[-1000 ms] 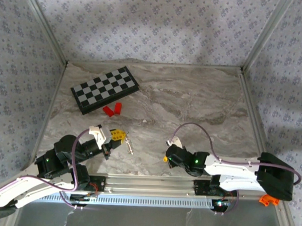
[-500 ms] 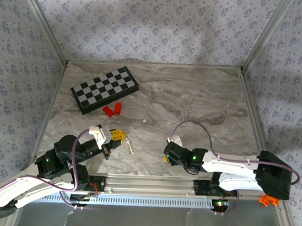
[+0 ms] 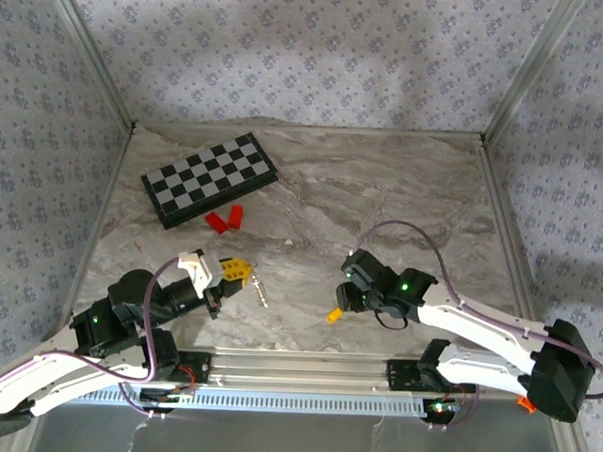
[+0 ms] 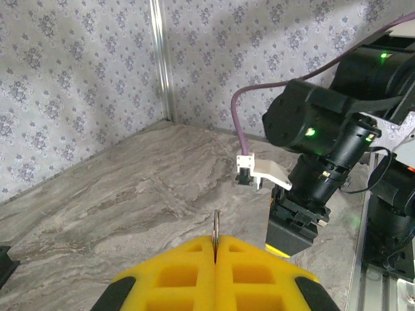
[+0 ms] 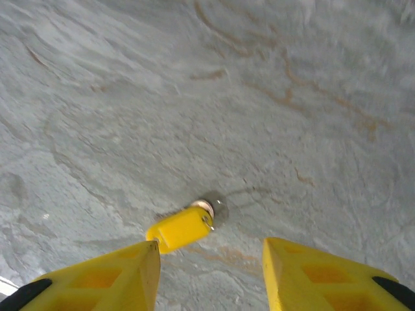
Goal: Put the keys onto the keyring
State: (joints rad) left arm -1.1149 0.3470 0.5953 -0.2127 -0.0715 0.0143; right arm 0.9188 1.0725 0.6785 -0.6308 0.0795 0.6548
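Key (image 5: 181, 228) lies flat on the table (image 3: 403, 190), loose, close to the front rail (image 3: 295, 364) and just under the right gripper (image 5: 211, 245). Right jaws are wide apart and grip nothing. One end of the key lines up with one pad's tip in the right wrist view; can't tell if they touch. Bare marble all round the key in the wrist view.

Left gripper (image 3: 235, 270) has its pads pressed together on the keyring (image 3: 260, 287). A thin metal edge sticks up from the seam in the left wrist view (image 4: 216, 228), and the chain trails off toward the front rail. Keyring and key are well apart, with open marble between them.

Chessboard (image 3: 208, 178) and red blocks (image 3: 225, 219) are on the left, well away from the right gripper. The centre and right of the table are open out to the side rails.
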